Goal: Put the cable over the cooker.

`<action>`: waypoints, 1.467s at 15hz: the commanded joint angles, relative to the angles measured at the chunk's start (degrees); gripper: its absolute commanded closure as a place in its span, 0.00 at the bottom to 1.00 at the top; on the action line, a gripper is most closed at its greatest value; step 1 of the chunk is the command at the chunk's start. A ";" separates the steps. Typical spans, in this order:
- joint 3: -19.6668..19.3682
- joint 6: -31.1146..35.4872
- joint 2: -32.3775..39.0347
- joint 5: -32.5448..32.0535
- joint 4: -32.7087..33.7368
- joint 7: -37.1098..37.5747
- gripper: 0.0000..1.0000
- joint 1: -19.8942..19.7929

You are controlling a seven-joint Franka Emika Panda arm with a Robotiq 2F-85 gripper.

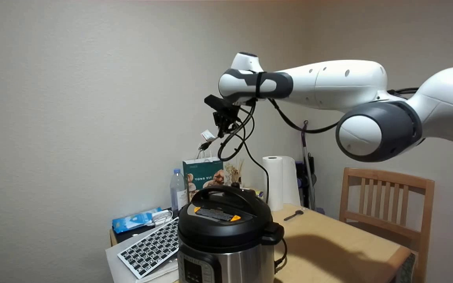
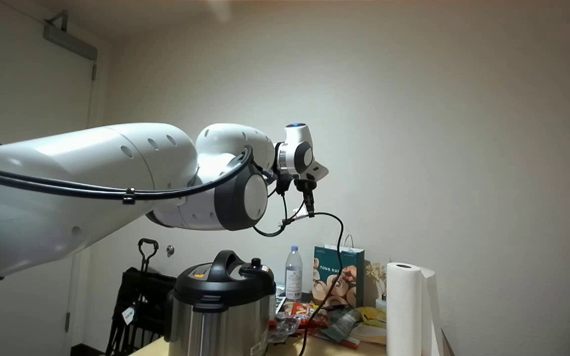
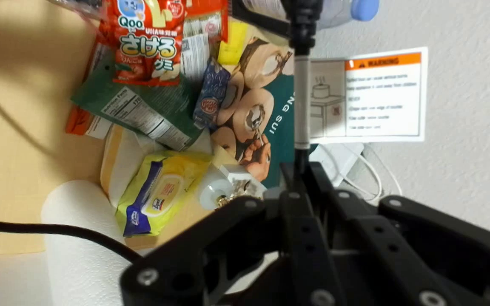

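A nearly closed black end effector [image 3: 301,171] is pinching a thin black cable [image 3: 301,156], a round, black-lidded steel cooker [image 1: 228,234] sitting lower.

The cooker [image 1: 228,237] is silver with a black lid [image 1: 246,226]; the cable [image 3: 36,228] is black. The board [image 1: 153,247] is checked black and white, the bag [image 1: 203,172] mostly dark green.

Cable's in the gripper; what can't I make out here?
Cooker: base cut off by the bottom edge in both exterior views.
Cable: partly hidden behind the cooker in an exterior view.
Plug: cut by the wrist view's top edge.
Warning tag: small print blurred in the wrist view.
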 commanded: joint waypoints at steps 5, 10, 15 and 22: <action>1.01 -10.99 -4.47 -0.01 -0.02 0.10 0.92 0.54; 0.94 -10.81 -4.16 -0.03 -0.55 0.10 0.98 0.61; 1.12 -17.67 -6.17 -0.31 -0.52 -1.38 0.98 3.03; 0.35 -24.06 -7.93 -0.01 -1.86 5.59 0.98 3.62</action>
